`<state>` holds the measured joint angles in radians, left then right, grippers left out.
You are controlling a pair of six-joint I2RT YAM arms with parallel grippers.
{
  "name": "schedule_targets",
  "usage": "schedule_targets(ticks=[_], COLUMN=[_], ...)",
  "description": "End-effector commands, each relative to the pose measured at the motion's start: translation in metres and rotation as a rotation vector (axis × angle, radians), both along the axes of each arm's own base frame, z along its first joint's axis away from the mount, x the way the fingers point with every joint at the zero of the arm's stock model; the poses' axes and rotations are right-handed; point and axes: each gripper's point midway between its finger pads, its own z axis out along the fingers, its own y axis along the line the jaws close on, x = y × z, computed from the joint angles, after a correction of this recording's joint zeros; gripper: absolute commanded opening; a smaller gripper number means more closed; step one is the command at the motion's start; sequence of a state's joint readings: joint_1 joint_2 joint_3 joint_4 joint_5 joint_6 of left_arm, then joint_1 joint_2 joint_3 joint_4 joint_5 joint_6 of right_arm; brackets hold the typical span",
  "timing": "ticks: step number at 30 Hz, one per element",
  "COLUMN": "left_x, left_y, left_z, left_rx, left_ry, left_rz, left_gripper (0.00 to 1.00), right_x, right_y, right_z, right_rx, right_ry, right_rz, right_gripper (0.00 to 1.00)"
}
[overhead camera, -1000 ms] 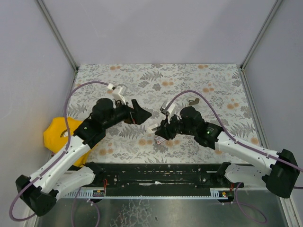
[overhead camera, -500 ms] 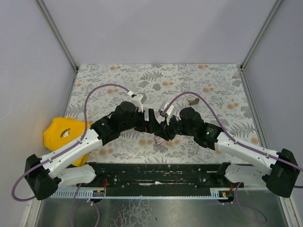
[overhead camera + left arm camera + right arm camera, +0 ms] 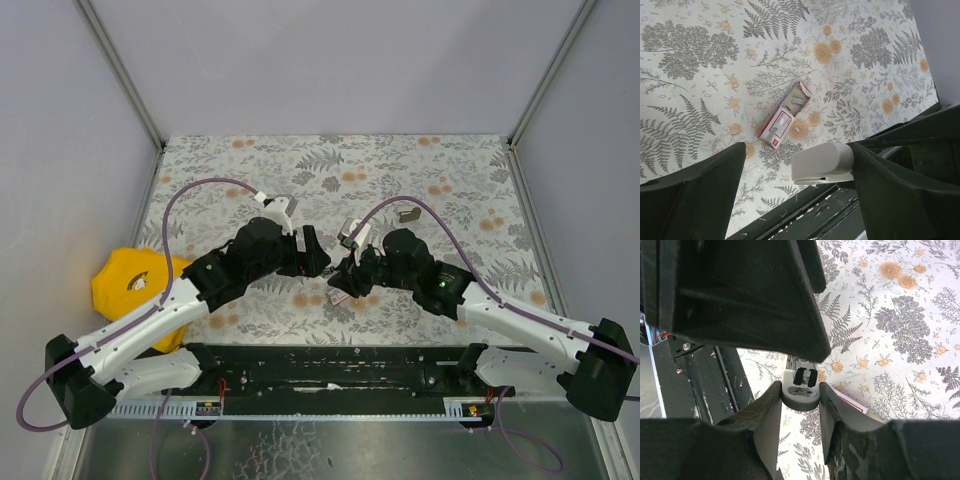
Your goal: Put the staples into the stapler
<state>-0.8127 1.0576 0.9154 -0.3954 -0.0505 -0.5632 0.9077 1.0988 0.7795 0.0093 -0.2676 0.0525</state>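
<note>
My right gripper (image 3: 800, 390) is shut on one end of the small white-grey stapler (image 3: 800, 386) and holds it above the floral mat. The stapler's other end (image 3: 822, 162) sits between the fingers of my left gripper (image 3: 797, 150). That gripper is open, its right finger close against the stapler. In the top view the two grippers meet at mid-table, left (image 3: 318, 258) and right (image 3: 345, 272), and hide most of the stapler. The staples (image 3: 785, 117), a pink-and-white carton with its flap open on a grey tray, lie flat on the mat just below them (image 3: 337, 297).
A yellow object (image 3: 125, 285) lies at the mat's left edge under the left arm. A small dark piece (image 3: 407, 214) rests at the back right. The black base rail (image 3: 330, 365) runs along the near edge, with loose bits of staple scattered on it (image 3: 790, 210).
My left arm has swung right, and its fingers now flank the stapler's free end, slightly narrower than before. The right gripper and stapler have barely moved.
</note>
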Motion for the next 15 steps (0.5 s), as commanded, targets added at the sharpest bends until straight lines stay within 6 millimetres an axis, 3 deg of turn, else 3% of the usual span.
schedule_targets(ticks=[1, 15], left_x=[0.002, -0.010], left_y=[0.021, 0.059], left_z=[-0.008, -0.041], left_rx=[0.038, 0.092], left_ry=[0.001, 0.047], left_rz=[0.098, 0.227], left_gripper=[0.83, 0.84], right_x=[0.004, 0.002], right_y=[0.000, -0.004], right_z=[0.026, 0.035], right_rx=[0.066, 0.095], right_ry=[-0.081, -0.093], right_rz=[-0.019, -0.030], right_gripper=[0.00, 0.00])
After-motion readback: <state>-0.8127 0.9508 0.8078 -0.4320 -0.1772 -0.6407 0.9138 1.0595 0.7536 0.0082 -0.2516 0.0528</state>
